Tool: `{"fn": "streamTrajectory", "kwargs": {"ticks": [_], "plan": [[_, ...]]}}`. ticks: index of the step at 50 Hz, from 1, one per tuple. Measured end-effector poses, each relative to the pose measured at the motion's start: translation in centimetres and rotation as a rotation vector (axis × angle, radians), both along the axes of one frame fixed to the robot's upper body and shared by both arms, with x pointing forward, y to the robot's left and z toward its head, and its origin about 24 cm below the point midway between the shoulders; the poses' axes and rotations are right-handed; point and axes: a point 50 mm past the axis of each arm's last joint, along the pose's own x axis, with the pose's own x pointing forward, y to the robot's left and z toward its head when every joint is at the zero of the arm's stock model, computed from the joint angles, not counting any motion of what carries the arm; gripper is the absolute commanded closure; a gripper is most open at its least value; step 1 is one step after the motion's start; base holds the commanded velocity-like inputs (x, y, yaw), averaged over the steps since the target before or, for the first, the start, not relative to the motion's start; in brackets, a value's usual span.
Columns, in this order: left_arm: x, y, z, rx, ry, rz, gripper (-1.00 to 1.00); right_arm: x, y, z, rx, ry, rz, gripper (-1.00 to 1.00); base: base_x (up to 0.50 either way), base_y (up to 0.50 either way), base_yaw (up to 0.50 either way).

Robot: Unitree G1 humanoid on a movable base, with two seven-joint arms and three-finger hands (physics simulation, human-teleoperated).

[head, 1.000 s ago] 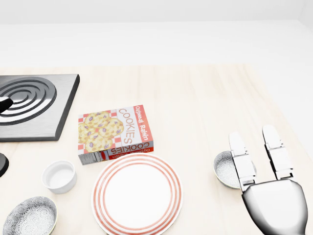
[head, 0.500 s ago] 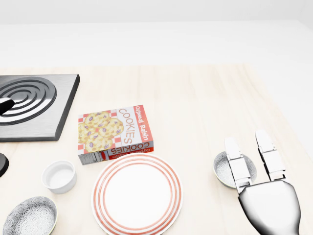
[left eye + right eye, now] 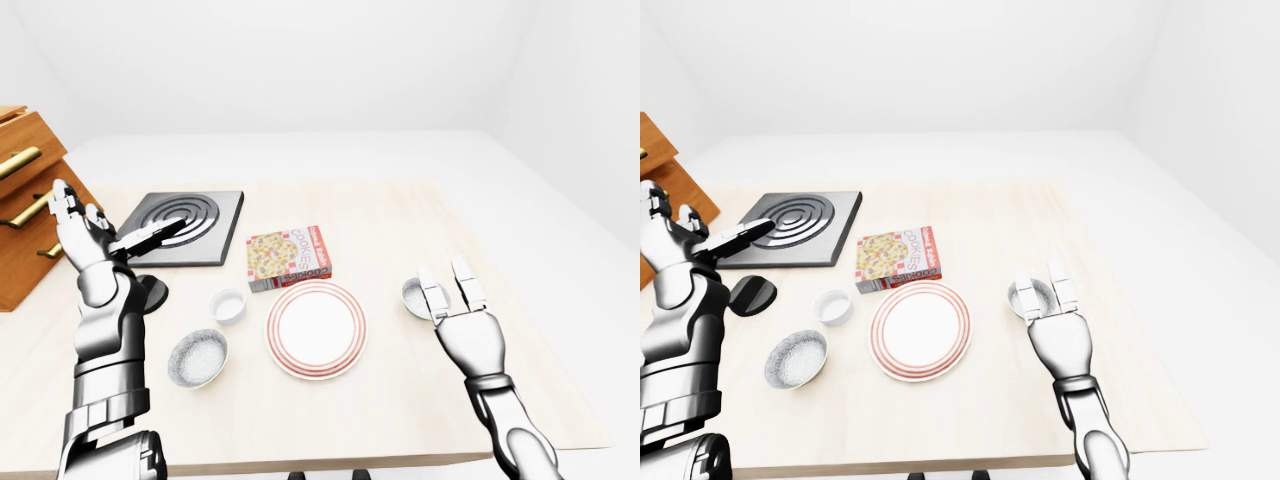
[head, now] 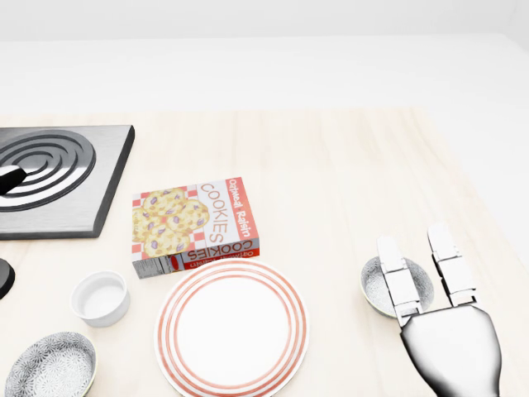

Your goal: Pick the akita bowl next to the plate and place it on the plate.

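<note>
The right hand [image 4: 446, 335] is hanging with its fingers [image 4: 400, 285] stretched straight and a little apart, clasping nothing. They are reaching over the akita bowl [image 4: 376, 288] from the lower edge of the head view, one lying across its hollow and the other over its right rim; whether they are touching it I cannot tell, and the thumb is not showing. I judge that the hand is standing so in order to take the bowl from above.

The bowl is sitting upright on the wooden table [image 4: 347, 165], to the right of the red-ringed plate [image 4: 231, 331], near it but apart, and seemingly holding nothing. The plate is lying bare. A cookie box [image 4: 194, 225] is lying flat just beside the plate's upper-left rim. Left of the plate a white ramekin [image 4: 100, 298] and a second patterned bowl [image 4: 51, 365] are both standing empty.

The left hand [image 3: 85, 235] is raised beside the stove burner [image 4: 50, 174], fingers spread and gripping nothing — probably kept out of the way.
</note>
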Motion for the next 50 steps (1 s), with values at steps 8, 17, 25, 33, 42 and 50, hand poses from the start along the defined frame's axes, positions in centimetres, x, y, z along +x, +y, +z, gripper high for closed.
{"fn": "streamTrajectory", "kwargs": {"ticks": [8,17,25,33,42,50], "plan": [[0.0,0.0,0.0,0.000,0.001,-0.001,-1.00,0.1,-0.1,-0.2,0.006,0.010,-0.003,-1.00,0.00,0.00,0.00],[0.0,-0.1,0.0,0.000,-0.001,-0.001,-1.00,0.4,-0.3,-0.5,0.007,0.024,-0.008,-1.00,0.00,0.00,0.00],[-0.1,-0.1,0.1,0.001,-0.004,-0.001,-1.00,0.6,-0.5,-0.7,0.004,0.035,-0.011,-1.00,0.00,0.00,0.00],[-0.1,-0.1,0.1,0.000,-0.004,-0.002,-1.00,0.8,-0.6,-1.1,0.002,0.052,-0.012,-1.00,0.00,0.00,0.00],[0.0,-0.1,0.0,-0.002,0.001,-0.003,-1.00,1.1,-0.6,-1.7,-0.003,0.079,-0.009,-1.00,0.00,0.00,0.00],[0.0,-0.1,-0.1,-0.002,0.004,-0.004,-1.00,1.4,-0.7,-2.0,-0.006,0.094,-0.006,-1.00,0.00,0.00,0.00]]}}
